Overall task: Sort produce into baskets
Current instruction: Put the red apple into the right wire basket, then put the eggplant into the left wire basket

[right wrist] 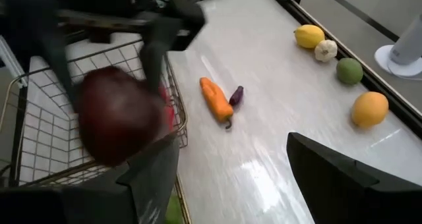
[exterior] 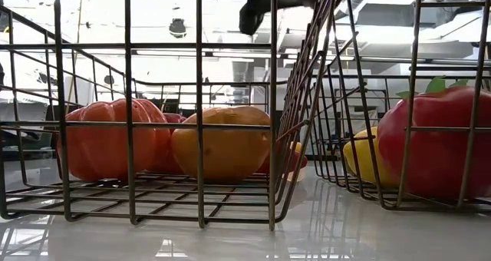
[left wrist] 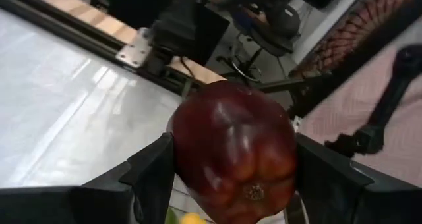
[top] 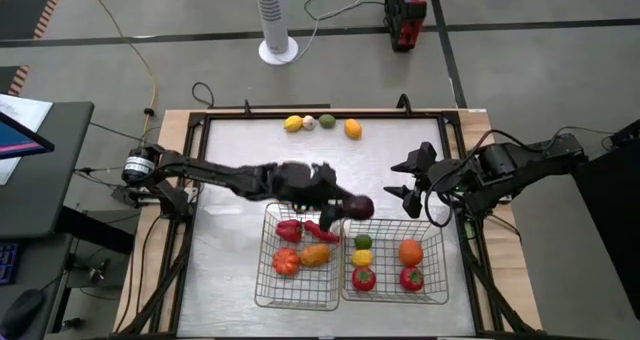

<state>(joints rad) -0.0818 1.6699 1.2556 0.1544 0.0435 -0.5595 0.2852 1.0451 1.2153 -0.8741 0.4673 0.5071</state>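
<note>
My left gripper is shut on a dark red, lobed, round piece of produce, above the far rims of the two wire baskets where they meet. The left basket holds a long red pepper and orange and red pieces. The right basket holds yellow, green, orange and red pieces. A lemon, a whitish bulb, a lime and an orange lie by the far edge. An orange pepper and a small purple piece lie on the table. My right gripper is open and empty, beyond the far rim of the right basket. My left gripper pinches the dark red piece by two opposite sides between its two fingers. The fingers come from the table's left, slanting down. The piece is lifted clear above the basket rim, its dimpled end toward the wrist camera.
The table's raised dark frame runs along its edges. In the low view the basket meshes fill the front, with a red lobed piece and an orange one in the left basket. Bare tabletop lies left of the far produce.
</note>
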